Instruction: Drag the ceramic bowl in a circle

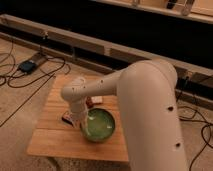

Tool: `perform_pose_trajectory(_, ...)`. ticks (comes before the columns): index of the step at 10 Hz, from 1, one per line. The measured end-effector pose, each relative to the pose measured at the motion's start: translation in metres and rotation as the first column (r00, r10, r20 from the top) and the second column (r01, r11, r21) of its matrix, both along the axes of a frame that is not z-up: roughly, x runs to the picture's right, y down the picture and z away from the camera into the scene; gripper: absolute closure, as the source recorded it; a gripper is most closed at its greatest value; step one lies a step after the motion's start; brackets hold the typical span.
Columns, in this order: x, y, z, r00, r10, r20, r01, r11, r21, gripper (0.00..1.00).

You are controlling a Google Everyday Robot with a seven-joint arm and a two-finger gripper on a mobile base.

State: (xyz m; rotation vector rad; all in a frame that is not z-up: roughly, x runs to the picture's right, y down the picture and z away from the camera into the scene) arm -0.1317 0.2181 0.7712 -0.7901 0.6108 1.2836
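Green-glazed round ceramic bowl (pixel 101 126) sits on the wooden table (pixel 50 141); my pincer (pixel 82 122) is at its rim, and I cannot tell whether it grips.

No txt, labels, brands or nos. can be read anywhere, incl. on the bowl (pixel 101 127), the table (pixel 50 141) and the arm (pixel 150 100). Gripper (pixel 80 121) is at the bowl's left rim, above the table.

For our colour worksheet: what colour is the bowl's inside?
Ceramic bowl: light green, camera view; hand at its rim.
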Motion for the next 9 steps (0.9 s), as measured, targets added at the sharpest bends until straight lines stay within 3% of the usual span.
perform_pose_trajectory(3, 0.039, 0.024, -0.031, 0.995, 0.029, -0.091, -0.035, 0.9976, -0.060, 1.00)
perform_pose_trajectory(5, 0.071, 0.032, -0.046, 0.983, 0.068, -0.170, -0.082, 0.9938, -0.075, 1.00)
perform_pose_trajectory(9, 0.143, 0.021, -0.050, 0.947, 0.091, -0.309, -0.108, 0.9934, -0.038, 1.00)
